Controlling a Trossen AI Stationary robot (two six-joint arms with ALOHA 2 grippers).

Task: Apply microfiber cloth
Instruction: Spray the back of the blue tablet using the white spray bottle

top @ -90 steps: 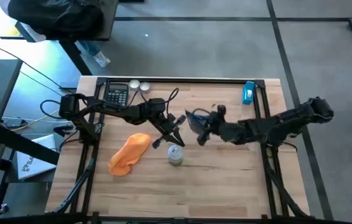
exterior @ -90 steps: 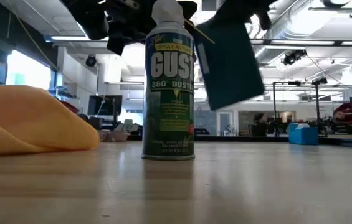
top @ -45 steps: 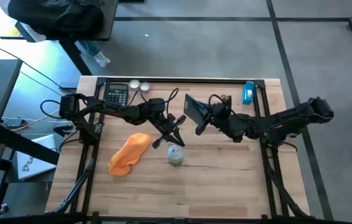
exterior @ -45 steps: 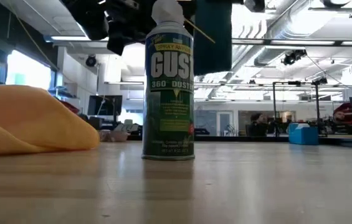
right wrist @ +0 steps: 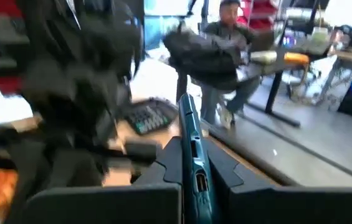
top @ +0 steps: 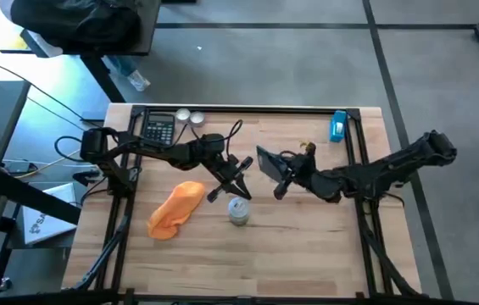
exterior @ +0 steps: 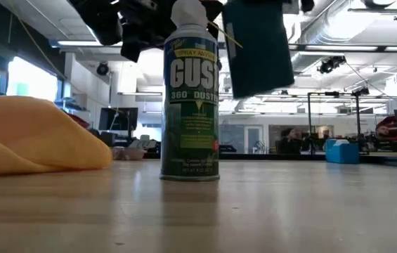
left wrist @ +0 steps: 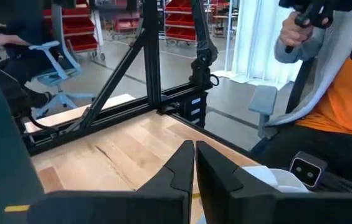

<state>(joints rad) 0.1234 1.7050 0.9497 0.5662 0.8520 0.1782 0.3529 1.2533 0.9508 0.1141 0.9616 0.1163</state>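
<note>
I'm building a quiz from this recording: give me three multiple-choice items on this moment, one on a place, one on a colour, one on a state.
1. Where does the microfiber cloth lie?
A. on the table
B. in the left gripper
C. on the calculator

2. What colour is the cloth?
A. blue
B. orange
C. white

3. What does the right gripper hold?
A. nothing
B. the duster can
C. the dark flat device

Answers: 1 A, it lies on the wood beside the duster can; 2 B, bright orange in both table views; 3 C, its fingers clamp the device's edge.
</note>
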